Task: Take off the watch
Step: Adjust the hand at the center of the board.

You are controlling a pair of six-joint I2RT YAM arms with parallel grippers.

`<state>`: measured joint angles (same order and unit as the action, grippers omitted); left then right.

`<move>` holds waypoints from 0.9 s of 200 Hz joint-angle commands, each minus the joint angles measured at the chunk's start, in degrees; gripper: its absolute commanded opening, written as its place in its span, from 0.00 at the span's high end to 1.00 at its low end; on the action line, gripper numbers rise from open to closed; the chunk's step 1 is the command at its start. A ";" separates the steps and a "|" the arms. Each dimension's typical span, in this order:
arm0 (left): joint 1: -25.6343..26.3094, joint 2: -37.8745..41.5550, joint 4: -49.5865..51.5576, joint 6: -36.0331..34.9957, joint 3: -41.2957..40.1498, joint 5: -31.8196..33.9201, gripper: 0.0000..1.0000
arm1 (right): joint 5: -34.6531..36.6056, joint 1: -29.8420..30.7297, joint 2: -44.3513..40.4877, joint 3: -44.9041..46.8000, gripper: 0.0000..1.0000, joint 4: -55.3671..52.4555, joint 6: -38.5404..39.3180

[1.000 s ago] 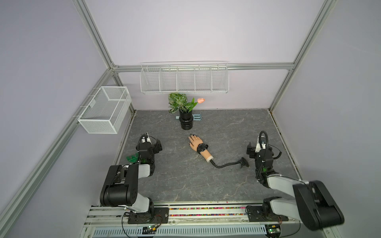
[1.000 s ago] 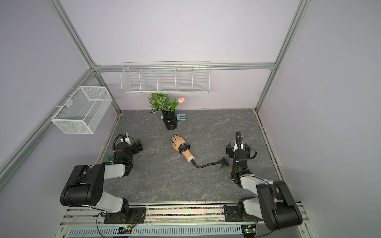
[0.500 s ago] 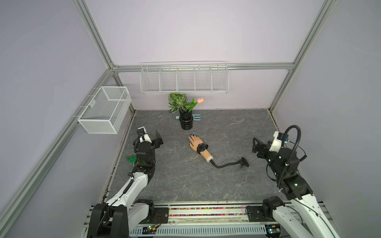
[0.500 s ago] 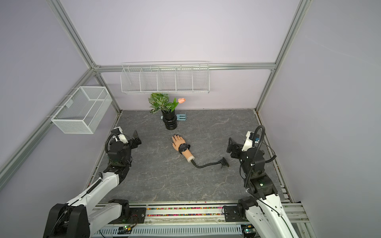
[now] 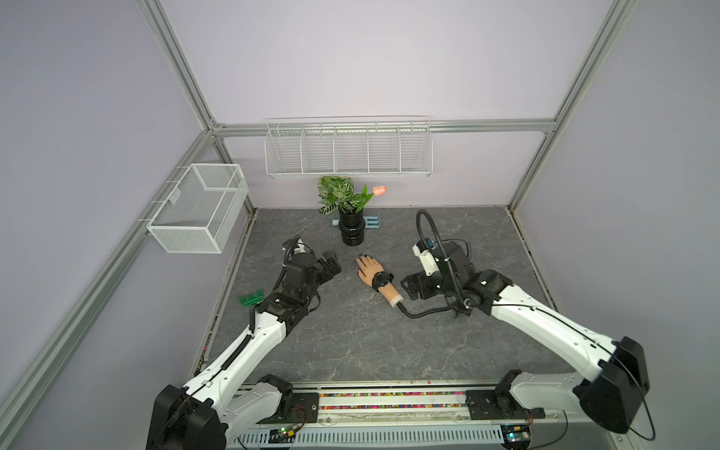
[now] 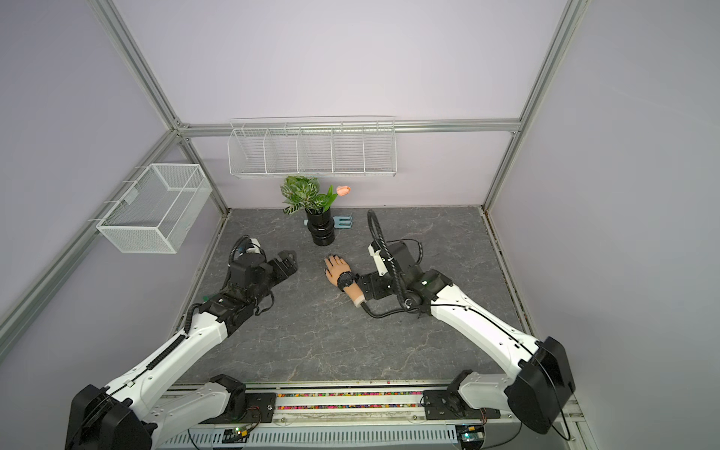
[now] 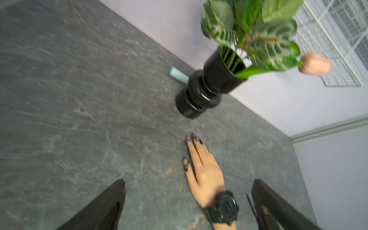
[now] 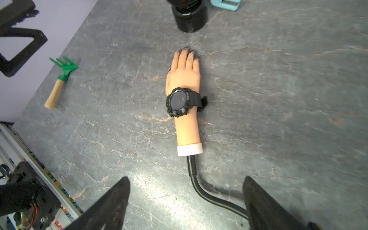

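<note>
The watch (image 8: 180,101), all black with a chunky, notched round case, a dark blank face and a broad black strap, sits buckled around the wrist of a flesh-toned mannequin hand (image 8: 184,73) that lies palm-down near the middle of the grey stone-patterned table (image 5: 350,343), its dark-nailed fingers pointing toward a black ribbed vase (image 5: 352,232). A loose strap end juts out from one side of the wrist. A black gooseneck stalk (image 8: 201,191) curves away from the forearm's white cap. The left gripper (image 5: 334,265) hovers just off the fingers' side of the hand, jaws spread wide and holding nothing; the right gripper (image 5: 406,289) hangs close beside the forearm, also spread and empty. A second ago both arms were folded back near the table's side edges, well apart from the hand; they have since swung inward to flank it. The watch (image 5: 381,279) and the hand lie where they lay before.
</note>
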<state>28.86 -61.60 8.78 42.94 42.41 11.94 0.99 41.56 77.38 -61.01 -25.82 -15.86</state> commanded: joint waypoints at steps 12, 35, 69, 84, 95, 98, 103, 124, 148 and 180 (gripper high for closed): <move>7.30 -3.29 4.07 0.47 3.21 -0.59 0.01 | -2.02 2.74 8.35 -0.60 0.11 5.60 3.98; 8.85 -5.93 5.70 -6.15 4.65 -2.59 0.01 | -2.37 2.96 13.09 0.24 0.11 9.11 4.41; 8.89 -5.78 7.46 -12.12 5.09 -3.32 0.01 | -5.10 2.94 15.99 5.23 0.11 17.30 5.61; 8.84 -4.66 7.05 -13.33 4.46 -2.31 0.01 | -5.25 2.92 17.22 6.09 0.11 18.88 5.89; 8.84 -3.90 7.04 -13.95 4.10 -1.46 0.01 | -4.80 2.97 18.31 6.01 0.11 18.99 5.93; 8.84 -3.72 7.04 -14.06 3.91 -1.16 0.01 | -4.59 2.92 18.59 5.97 0.11 19.05 6.05; 8.84 -3.40 7.04 -14.17 3.78 -0.80 0.01 | -4.17 2.94 18.99 6.03 0.10 19.31 6.13; 8.84 -2.22 6.98 -14.46 2.85 0.47 0.01 | -1.73 2.92 20.11 6.76 0.05 21.46 6.07; 8.84 -1.23 6.74 -14.59 1.72 1.83 0.01 | 0.45 2.92 22.08 6.72 0.02 22.88 6.87; 8.84 -0.83 7.04 -14.48 1.22 2.38 0.01 | 3.50 2.99 24.55 5.24 0.03 22.81 8.34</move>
<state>37.63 -63.26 15.07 29.17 44.47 12.47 1.06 44.40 100.16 -55.18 -4.54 -9.34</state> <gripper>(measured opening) 0.991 0.990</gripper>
